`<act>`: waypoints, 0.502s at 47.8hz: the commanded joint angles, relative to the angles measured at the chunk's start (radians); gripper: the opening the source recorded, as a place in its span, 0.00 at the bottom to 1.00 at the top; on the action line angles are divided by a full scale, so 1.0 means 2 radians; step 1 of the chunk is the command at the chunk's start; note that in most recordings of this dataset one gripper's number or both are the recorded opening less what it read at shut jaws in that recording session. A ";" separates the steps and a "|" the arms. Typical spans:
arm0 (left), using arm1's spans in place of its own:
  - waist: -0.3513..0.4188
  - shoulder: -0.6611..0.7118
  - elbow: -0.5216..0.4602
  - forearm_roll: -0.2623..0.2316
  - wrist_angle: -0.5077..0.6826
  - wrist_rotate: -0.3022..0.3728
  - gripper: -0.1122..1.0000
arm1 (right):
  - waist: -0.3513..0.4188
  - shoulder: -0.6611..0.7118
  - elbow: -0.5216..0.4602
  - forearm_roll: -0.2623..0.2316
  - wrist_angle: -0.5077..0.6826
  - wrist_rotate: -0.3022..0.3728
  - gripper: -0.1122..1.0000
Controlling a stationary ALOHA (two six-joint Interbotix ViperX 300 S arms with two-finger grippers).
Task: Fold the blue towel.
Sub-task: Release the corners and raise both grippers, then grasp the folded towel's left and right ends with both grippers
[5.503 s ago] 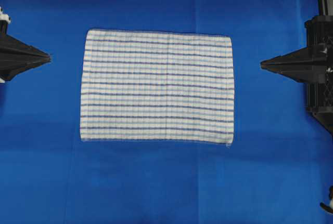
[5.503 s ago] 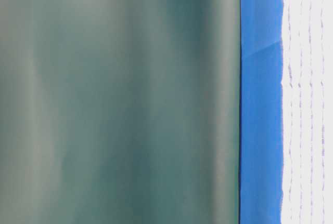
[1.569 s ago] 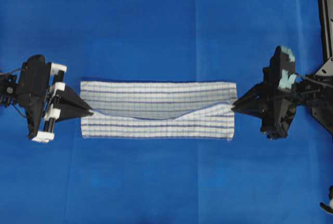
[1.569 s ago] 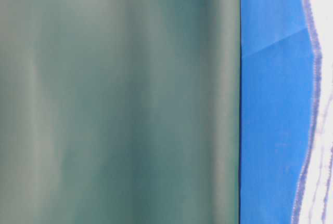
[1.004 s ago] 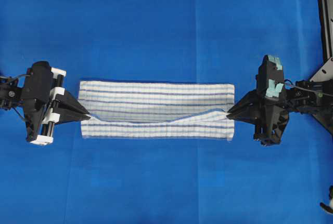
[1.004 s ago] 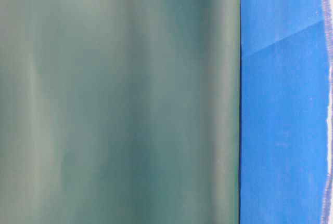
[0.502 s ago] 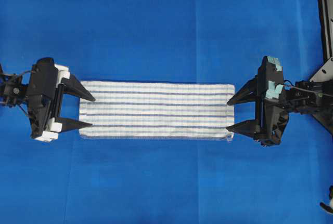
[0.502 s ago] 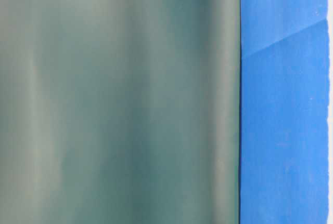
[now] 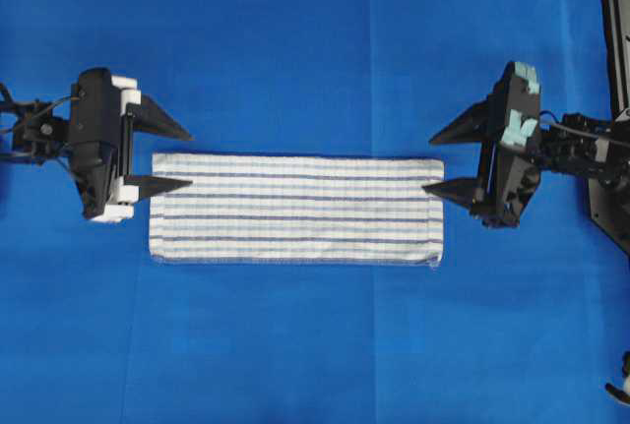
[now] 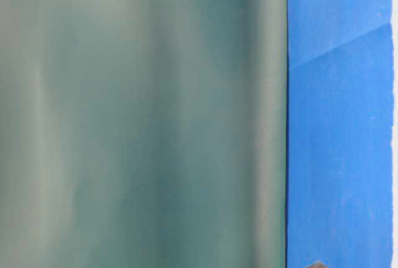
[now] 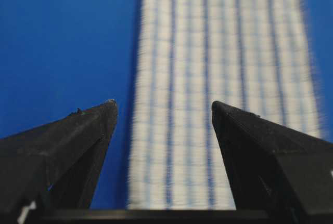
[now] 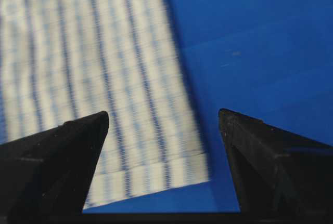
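The blue towel [image 9: 295, 210], white with thin blue stripes, lies flat on the table as a long strip, folded in half. My left gripper [image 9: 189, 160] is open at the towel's left end, by its far corner, with nothing between its fingers. My right gripper [image 9: 428, 164] is open at the right end, also by the far corner and empty. In the left wrist view the towel [image 11: 223, 78] stretches away under the open left gripper [image 11: 163, 103]. In the right wrist view the towel's corner [image 12: 93, 52] lies below the open right gripper [image 12: 163, 113].
A plain blue sheet [image 9: 315, 345] covers the whole table. A black frame [image 9: 612, 11] runs along the right edge, with a small dark part [image 9: 620, 390] at the bottom right. The table-level view shows a blurred grey-green surface [image 10: 143, 119] beside the blue sheet [image 10: 336, 125].
Both grippers, shut on the towel's upper layer earlier, have opened and let go. The layer now lies flat. Both grippers have since shifted toward the far edge.
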 commanded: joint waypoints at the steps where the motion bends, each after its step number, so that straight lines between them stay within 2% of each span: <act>1: 0.006 0.002 -0.011 0.001 0.007 0.005 0.72 | -0.009 -0.002 -0.005 -0.001 -0.004 -0.005 0.90; 18: 0.013 0.074 -0.019 0.001 0.002 0.002 0.70 | -0.015 0.082 -0.012 0.002 -0.030 -0.005 0.89; 24: 0.011 0.104 -0.023 0.000 0.001 0.002 0.64 | -0.012 0.109 -0.021 0.002 -0.028 -0.005 0.85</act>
